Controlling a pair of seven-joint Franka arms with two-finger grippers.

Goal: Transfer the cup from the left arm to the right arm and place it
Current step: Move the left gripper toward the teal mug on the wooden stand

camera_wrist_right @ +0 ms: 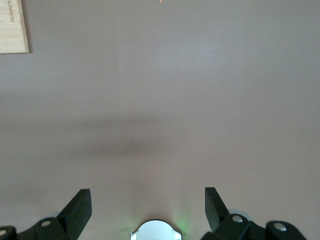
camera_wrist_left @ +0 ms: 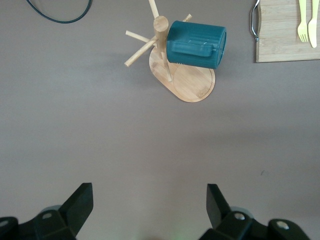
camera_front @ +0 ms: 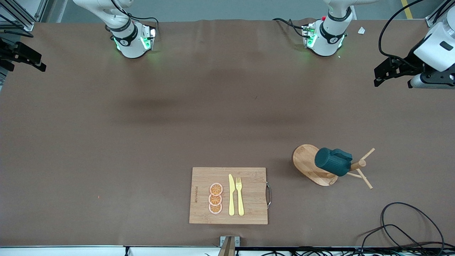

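Observation:
The cup (camera_front: 333, 161), a dark teal ribbed mug, hangs sideways on a peg of a wooden mug tree (camera_front: 306, 163) toward the left arm's end of the table, near the front camera. It also shows in the left wrist view (camera_wrist_left: 196, 45) on the tree (camera_wrist_left: 192, 86); its inside is hidden. My left gripper (camera_wrist_left: 150, 192) is open and empty, held high in the air at the table's left-arm end (camera_front: 382, 74), apart from the cup. My right gripper (camera_wrist_right: 147, 195) is open and empty, high over bare table at the other end (camera_front: 33, 62).
A wooden cutting board (camera_front: 249, 195) with a metal handle lies near the front edge, bearing a yellow knife (camera_front: 231, 195), a yellow fork (camera_front: 239, 195) and three orange slices (camera_front: 215, 199). Black cables (camera_front: 401, 227) lie at the front corner by the left arm's end.

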